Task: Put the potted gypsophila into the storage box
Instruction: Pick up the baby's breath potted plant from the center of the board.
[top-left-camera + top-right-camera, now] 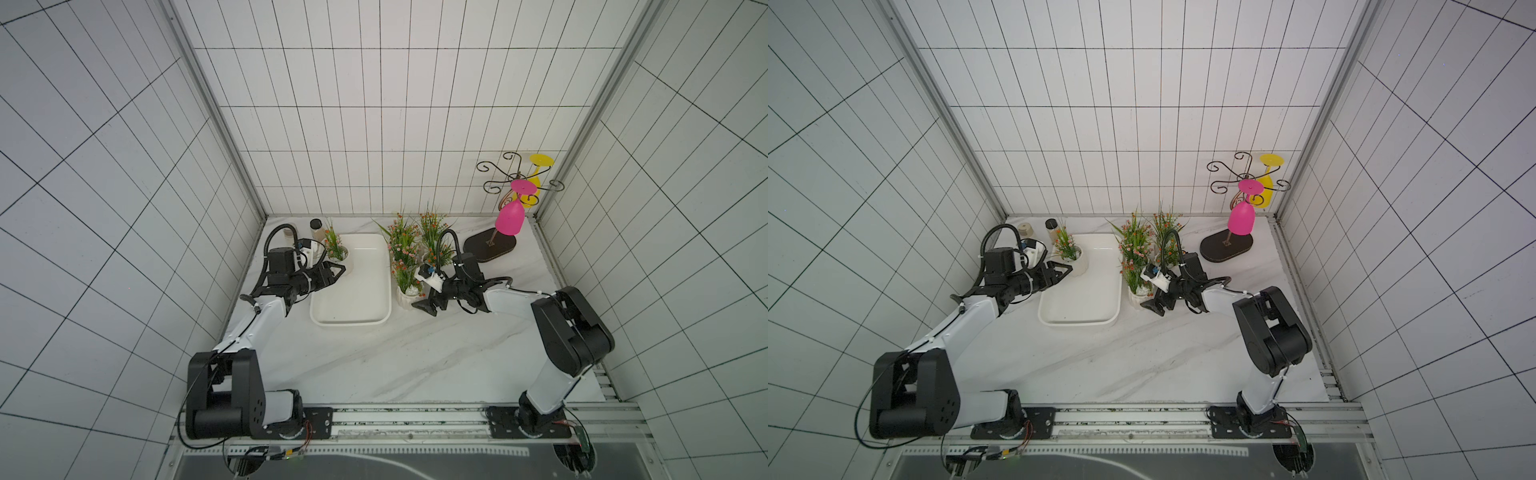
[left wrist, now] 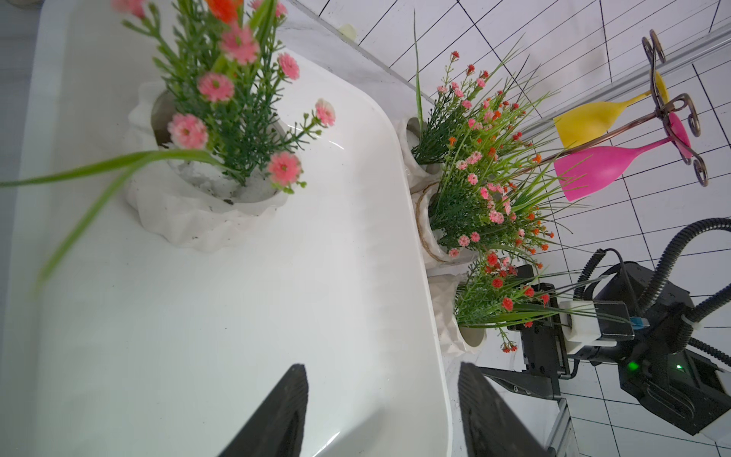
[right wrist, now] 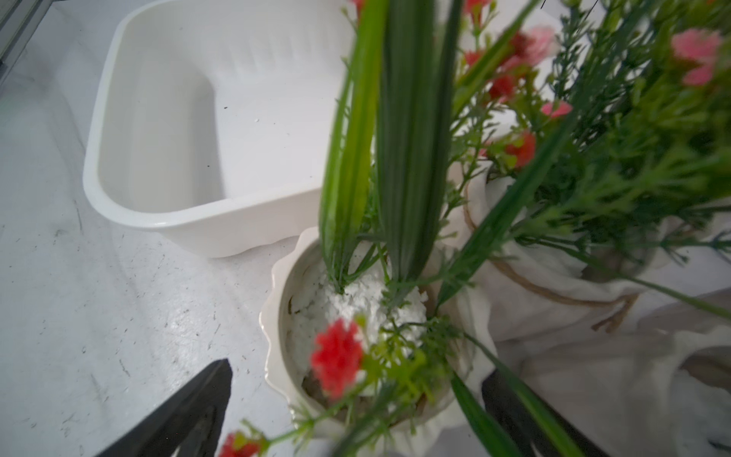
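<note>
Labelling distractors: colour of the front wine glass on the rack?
Magenta wine glass, clearest in a top view.

Robot lab test cell: grid-lined white wall panels on 3 sides, alu frame posts, marble-look table, 2 arms bolted to a slotted rail. Props beyond the left fingers: wire glass rack w/ plastic goblets.

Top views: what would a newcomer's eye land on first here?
The cluster of potted gypsophila with pink and orange flowers, just right of the storage box, with the right gripper open around its nearest pot. Then the pink glass hanging upside down from the scrolled rack in the far right corner.
</note>
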You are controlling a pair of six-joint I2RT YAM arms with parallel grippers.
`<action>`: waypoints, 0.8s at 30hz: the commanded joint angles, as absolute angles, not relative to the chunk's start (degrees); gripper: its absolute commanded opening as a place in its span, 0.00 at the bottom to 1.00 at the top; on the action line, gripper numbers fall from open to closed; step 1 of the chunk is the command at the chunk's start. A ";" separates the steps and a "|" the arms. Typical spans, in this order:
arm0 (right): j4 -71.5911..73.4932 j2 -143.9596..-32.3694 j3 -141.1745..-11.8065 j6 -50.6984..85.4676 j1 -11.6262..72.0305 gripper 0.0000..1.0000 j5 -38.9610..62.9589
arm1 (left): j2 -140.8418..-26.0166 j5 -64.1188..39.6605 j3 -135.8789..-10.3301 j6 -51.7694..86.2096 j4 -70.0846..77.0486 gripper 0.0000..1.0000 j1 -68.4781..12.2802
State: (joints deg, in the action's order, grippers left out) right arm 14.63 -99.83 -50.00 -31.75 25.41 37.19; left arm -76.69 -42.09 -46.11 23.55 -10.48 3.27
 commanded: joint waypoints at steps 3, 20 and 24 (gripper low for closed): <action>19.84 -101.25 -54.44 -28.90 26.63 0.99 38.68 | -77.10 -42.04 -46.67 22.94 -9.83 0.60 3.60; 28.46 -104.81 -54.82 -22.62 27.69 0.99 37.88 | -77.24 -41.81 -46.76 22.76 -10.14 0.60 3.74; 28.74 -105.12 -54.77 -22.18 27.75 0.95 37.88 | -77.20 -41.71 -46.76 22.59 -10.19 0.60 3.78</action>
State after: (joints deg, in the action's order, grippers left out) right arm 26.96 -103.85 -50.30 -23.18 27.11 37.10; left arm -76.71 -42.04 -46.11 23.51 -10.50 3.49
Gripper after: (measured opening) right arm 0.960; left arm 0.603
